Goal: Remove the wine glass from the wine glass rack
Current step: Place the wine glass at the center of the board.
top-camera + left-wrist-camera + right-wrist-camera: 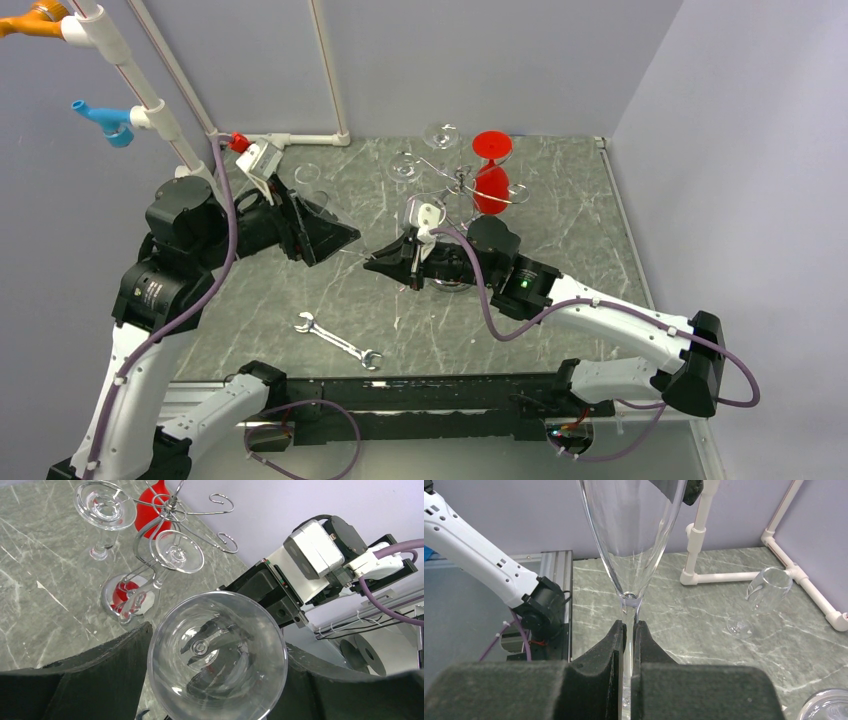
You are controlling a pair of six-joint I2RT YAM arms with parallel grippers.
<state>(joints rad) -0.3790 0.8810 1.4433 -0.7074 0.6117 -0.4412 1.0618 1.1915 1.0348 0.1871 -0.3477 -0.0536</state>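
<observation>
Pinches the stem of the clear wine glass (631,530) between the foam pads of the right gripper (629,630), jaws drawn almost together just under the bowl, probably because the thin stem makes the surest handle and keeps the bowl free. Holds it in the air to the near-left of the wine glass rack (458,182), not hooked on any of the curled wire arms. Brackets the bowl with the left gripper (338,238), fingers spread wide on either side, likely to steady the glass or receive it. Cannot tell whether those pads press the bowl or merely stand beside it. Hanging on the rack, foot up so that the wire curls catch the feet: one red glass (490,188), a clear glass (105,505) and a second clear glass (177,555), so at least two clear. Elsewhere: one glass upright (766,592) on its foot, left of the rack by the white pipe frame (719,576), and one silver wrench (338,341) near-left of the rack, well apart from it. Looks like removal achieved, with set-down not yet done.
</observation>
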